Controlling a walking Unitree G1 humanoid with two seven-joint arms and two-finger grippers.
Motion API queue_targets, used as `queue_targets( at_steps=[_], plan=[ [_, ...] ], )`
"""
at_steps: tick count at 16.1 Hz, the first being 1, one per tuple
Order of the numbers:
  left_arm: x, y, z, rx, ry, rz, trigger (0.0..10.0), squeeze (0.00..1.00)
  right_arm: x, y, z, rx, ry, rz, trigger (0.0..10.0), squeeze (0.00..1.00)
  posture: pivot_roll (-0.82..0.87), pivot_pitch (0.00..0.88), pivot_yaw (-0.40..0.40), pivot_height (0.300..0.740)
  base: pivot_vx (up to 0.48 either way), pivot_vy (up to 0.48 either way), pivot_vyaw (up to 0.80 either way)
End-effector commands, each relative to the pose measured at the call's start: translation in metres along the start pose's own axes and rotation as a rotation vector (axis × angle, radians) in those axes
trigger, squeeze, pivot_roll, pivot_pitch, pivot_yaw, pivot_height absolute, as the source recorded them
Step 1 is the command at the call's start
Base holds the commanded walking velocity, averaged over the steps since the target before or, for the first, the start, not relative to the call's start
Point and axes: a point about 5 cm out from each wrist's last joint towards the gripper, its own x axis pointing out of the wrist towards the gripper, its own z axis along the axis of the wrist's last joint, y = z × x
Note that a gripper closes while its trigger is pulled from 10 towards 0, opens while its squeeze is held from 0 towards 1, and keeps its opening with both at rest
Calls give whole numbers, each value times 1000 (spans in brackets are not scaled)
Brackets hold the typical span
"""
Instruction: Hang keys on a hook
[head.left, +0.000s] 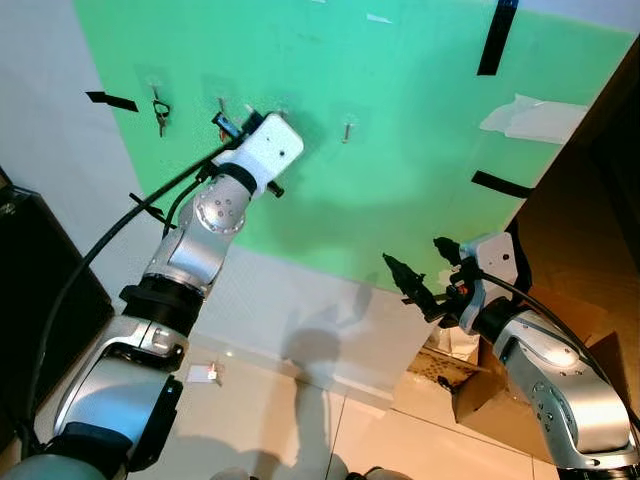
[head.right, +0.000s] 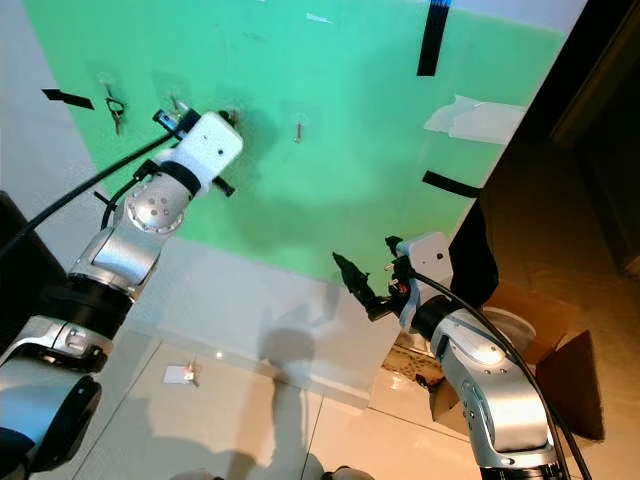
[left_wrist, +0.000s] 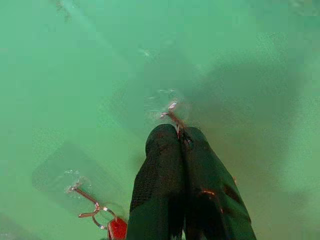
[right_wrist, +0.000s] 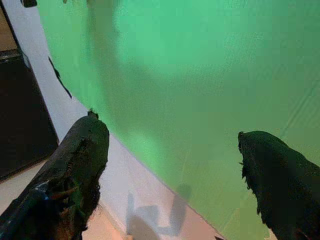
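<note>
1. From the head cameras, the left arm reaches up to the green wall, its left gripper raised against a row of clear stick-on hooks. A set of keys hangs from the far-left hook; another hook sits further right. The right gripper hovers low, away from the wall, fingers spread wide.
2. Left wrist camera: the two black fingers are pressed together, tips at a small hook. I cannot tell whether they pinch anything. Beside them, a key ring with a red tag hangs on a neighbouring hook.
3. Right wrist camera: fingers far apart, empty, facing the wall.
</note>
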Motion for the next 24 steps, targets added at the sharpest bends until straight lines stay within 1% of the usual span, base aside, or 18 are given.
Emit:
queue_targets(
  at_steps=[1,3,4,6,8,15,16,21,24],
  plan=[
    [-1,-5,5,51,-36,-39,10000,0,-1,1,5,-7,-9,6,10000,0,-119,0,-77,740,0,0,0],
    [-1,0,14,-33,-81,15,10000,0,-1,0,5,-11,-9,3,10000,0,-123,0,-76,740,0,0,0],
    [-2,3,17,-54,-90,45,10000,0,-1,0,6,-11,-9,2,10000,0,-124,0,-76,740,0,0,0],
    [-3,2,17,-54,-88,47,10000,0,-1,0,6,-13,-7,1,10000,0,-124,0,-76,740,0,0,0],
    [-6,-8,12,-54,-57,10,10000,0,-1,0,5,-15,-5,4,10000,0,-124,0,-79,740,0,0,0],
    [-9,-12,1,-24,6,-31,10000,0,-1,1,5,-16,-1,11,10000,0,-121,0,-79,740,0,0,0],
    [-9,-12,1,-23,6,-29,10000,0,0,1,5,-15,-1,11,10000,0,-121,0,-79,740,0,0,0],
    [-6,0,13,-22,-47,39,10000,0,-1,2,5,-11,-2,11,10000,0,-123,0,-77,740,0,0,0],
    [-4,4,15,-22,-53,64,10000,0,-2,1,5,-10,-2,11,10000,0,-122,0,-79,740,0,0,0]
  ],
)
